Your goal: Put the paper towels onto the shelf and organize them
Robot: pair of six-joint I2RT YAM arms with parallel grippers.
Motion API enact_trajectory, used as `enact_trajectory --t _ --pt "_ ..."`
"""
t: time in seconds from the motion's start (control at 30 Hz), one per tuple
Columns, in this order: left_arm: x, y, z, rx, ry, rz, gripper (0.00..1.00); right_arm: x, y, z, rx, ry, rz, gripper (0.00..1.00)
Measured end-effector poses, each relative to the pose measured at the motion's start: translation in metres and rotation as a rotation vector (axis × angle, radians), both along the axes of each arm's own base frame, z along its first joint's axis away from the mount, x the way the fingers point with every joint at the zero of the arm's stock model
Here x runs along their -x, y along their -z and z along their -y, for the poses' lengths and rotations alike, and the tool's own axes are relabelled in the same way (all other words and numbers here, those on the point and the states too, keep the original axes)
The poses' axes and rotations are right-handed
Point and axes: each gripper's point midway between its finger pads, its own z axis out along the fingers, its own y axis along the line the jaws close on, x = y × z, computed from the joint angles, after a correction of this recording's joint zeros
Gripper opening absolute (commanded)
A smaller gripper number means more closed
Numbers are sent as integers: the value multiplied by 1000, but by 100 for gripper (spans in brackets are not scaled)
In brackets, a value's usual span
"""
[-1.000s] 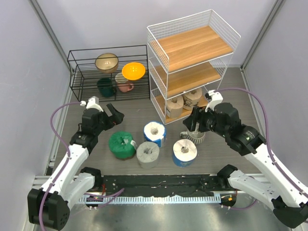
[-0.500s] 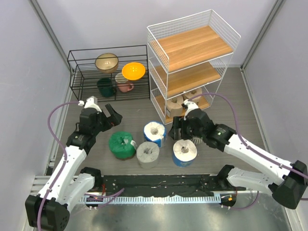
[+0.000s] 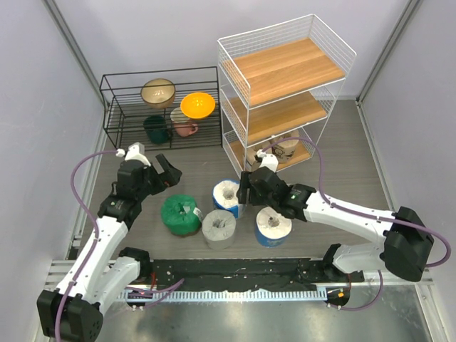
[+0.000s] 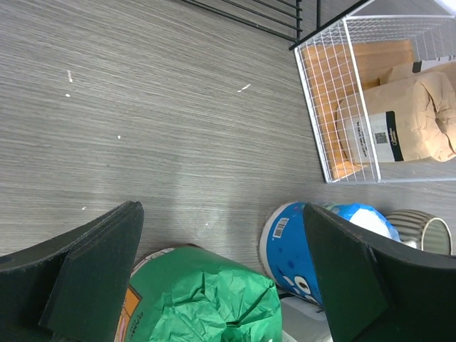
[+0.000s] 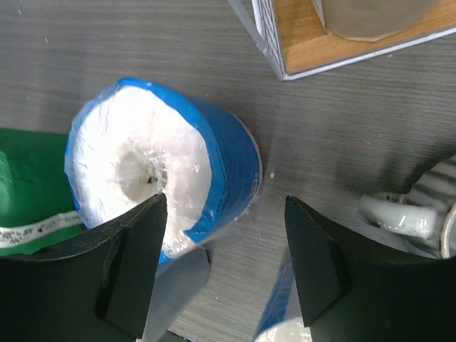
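Clearly the right tool hangs half-open and empty over the blue roll on the desk before the shelf; two tan rolls lie on its bottom board. We judge one finger sits above the roll's top, not outside it: coming down, it could dent the wrap or shove the roll into the green roll. The other may clip the mug. The left tool gapes wide, empty.

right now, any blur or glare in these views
Top view: sharp, evenly lit, glare on the metal rail at the near edge. Left wrist: floor and green roll crisp, left fingers nearly black. Right wrist: blue roll sharp, wrap shiny, right fingers dark.
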Motion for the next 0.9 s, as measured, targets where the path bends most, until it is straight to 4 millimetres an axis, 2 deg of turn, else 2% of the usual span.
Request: enact_trajectory --t 0.27,0.4,0.53,0.9 --pt "0 10 9 29 37 -26 100 -15 -8 -9 -58 76 26 72" --pt "3 19 13 50 48 -50 100 -21 -1 -23 -41 71 5 72" --pt "4 20 15 58 54 -54 100 -23 10 -35 -11 60 -24 72" --pt "3 23 22 81 84 -70 100 -24 16 -42 42 73 -59 64"
